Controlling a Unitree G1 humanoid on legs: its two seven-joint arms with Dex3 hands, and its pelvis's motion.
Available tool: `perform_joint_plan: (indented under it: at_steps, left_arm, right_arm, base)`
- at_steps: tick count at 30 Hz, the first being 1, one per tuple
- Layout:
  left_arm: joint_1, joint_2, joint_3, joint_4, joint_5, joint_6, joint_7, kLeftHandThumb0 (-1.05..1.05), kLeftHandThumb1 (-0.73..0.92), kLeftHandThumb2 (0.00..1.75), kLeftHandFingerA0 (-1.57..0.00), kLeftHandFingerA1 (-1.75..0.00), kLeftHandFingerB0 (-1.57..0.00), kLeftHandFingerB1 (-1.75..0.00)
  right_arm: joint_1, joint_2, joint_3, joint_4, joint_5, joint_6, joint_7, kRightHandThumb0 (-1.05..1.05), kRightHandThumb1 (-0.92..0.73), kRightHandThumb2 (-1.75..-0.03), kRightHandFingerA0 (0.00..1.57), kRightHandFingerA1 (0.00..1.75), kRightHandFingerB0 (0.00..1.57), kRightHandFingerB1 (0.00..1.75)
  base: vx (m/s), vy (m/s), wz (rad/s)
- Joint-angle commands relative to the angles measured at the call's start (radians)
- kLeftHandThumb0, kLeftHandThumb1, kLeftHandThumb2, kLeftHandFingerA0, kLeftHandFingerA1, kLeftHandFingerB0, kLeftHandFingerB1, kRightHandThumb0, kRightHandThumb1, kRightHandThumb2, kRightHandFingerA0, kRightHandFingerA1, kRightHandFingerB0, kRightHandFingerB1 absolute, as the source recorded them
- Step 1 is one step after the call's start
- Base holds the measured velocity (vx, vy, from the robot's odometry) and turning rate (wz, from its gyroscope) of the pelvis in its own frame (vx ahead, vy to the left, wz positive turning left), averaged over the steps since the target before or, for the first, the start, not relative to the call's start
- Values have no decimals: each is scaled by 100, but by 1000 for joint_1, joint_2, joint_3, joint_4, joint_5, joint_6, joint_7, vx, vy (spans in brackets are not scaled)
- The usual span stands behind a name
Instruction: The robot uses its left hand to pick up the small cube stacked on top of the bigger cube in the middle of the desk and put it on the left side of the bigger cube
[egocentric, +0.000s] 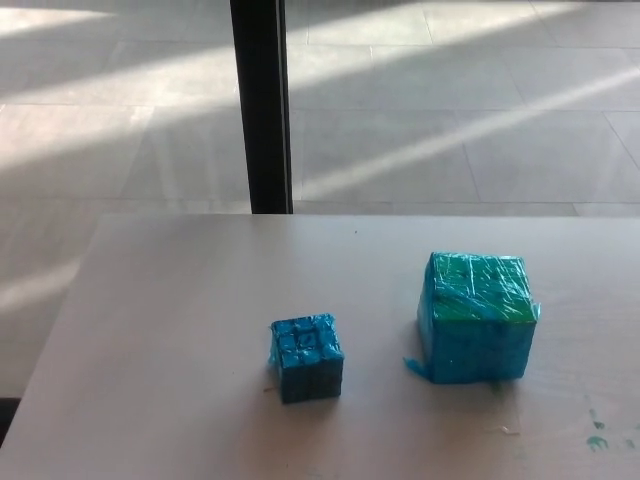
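The small blue cube rests on the desk, to the left of the bigger cube and apart from it. The bigger cube is wrapped in blue film and has a green top. Nothing sits on top of it. Neither of my hands shows in the head view.
A black vertical post stands behind the desk's far edge. Beyond it lies a tiled floor with bands of sunlight. Small green marks dot the desk at the lower right. The desk's left edge runs diagonally at the lower left.
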Motion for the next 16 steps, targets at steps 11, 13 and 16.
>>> perform_joint_plan:
  at_steps: [11, 13, 16]
  left_arm:
    - [23, 9, -10, 179, -122, -48, -69, -91, 57, 102, -2, -23, 0, -9]
    - [20, 9, -19, 183, -120, -61, -60, -86, 56, 102, -3, -29, 0, -14]
    - [18, 13, -31, 189, -115, -79, -57, -95, 60, 104, -2, -12, 0, -8]
  right_arm:
    - [50, -7, 0, -6, 11, -8, 26, -52, -55, -92, 49, 67, 32, 52]
    - [49, -16, 26, 12, -18, -31, 24, -53, -55, -93, 48, 67, 31, 52]
    - [57, -13, 31, 30, -15, -46, 32, -50, -70, -61, 52, 64, 38, 41]
  base:
    - [0, 0, 0]
    - [0, 0, 0]
    - [0, 0, 0]
